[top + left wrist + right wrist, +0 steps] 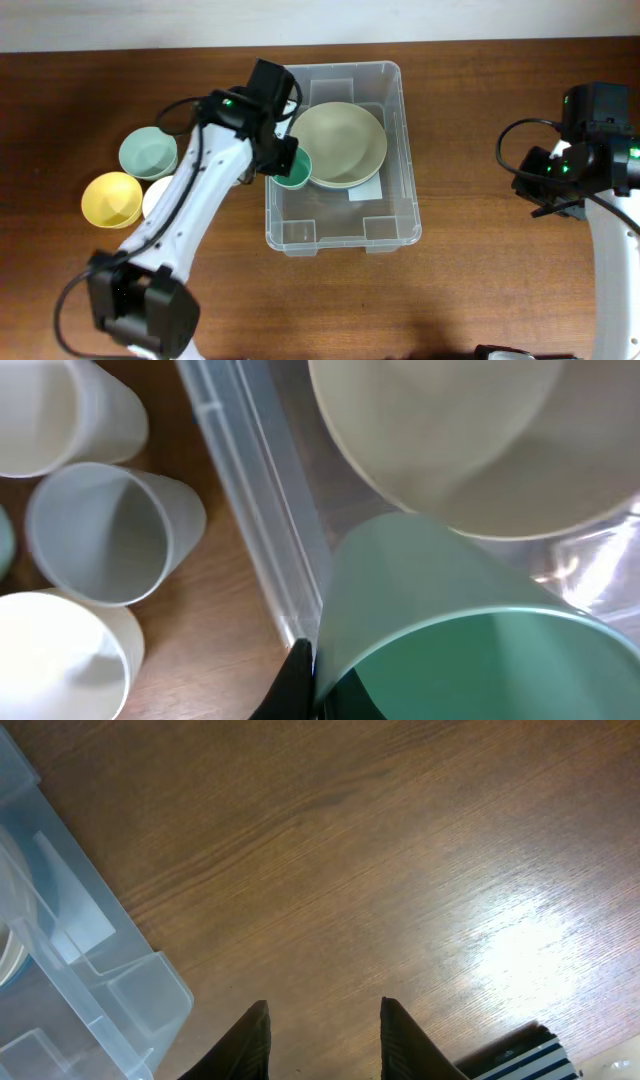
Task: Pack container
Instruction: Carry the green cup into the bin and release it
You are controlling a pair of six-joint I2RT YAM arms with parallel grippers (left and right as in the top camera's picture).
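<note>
The container (340,225) sits between my arms, a bowl (340,143) already inside. I'm placing the cup (293,170): my left gripper (284,158) seems pinched on its rim, just inside the left wall. Next I should lower it beside the bowl and release. The right gripper (325,1030) hangs parted, empty, well apart.

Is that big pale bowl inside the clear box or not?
Inside: the beige bowl sits upright, opening up, within the walls of the container.
</note>
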